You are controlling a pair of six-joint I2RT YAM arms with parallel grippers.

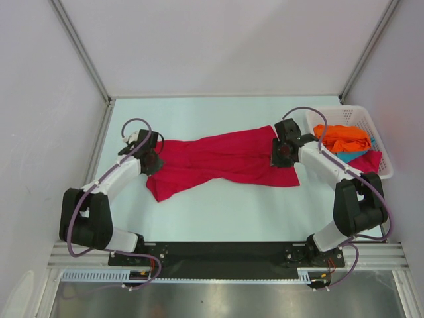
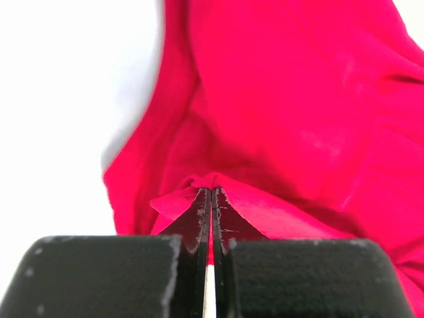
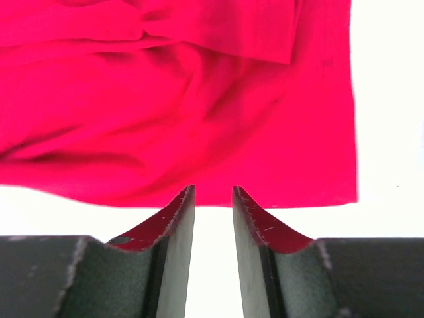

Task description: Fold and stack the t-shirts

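- White walls closed round the pale table (image 1: 218, 212), and the white basket (image 1: 346, 111) standing on it served as my mark for everything else.
- The crimson red t-shirt (image 1: 225, 158) lay on the table just left of the basket. It was drawn out in a long band leading away from it, creased and twisted, not flat.
- My left gripper (image 2: 211, 193), at the shirt's end farthest from the basket, had its fingers pressed together on a small peak of the red cloth.
- My right gripper (image 3: 213, 193), at the shirt's end nearest the basket, had its fingers spread with bare table showing between them. The shirt's edge lay just beyond the tips, and they held nothing.
- The orange t-shirt (image 1: 341, 137) sat bunched inside the basket, with the teal t-shirt (image 1: 356, 155) peeping out beneath it.
- A bit more red cloth (image 1: 368, 161) showed beside the teal one. Whether that was another shirt I could not tell.
- By my reckoning the job was near its start: one shirt was out, no fold was made in it, and no stack was begun.
- What was left, as I judged it, was to flatten and fold the red one, then fetch, fold and pile those in the basket.
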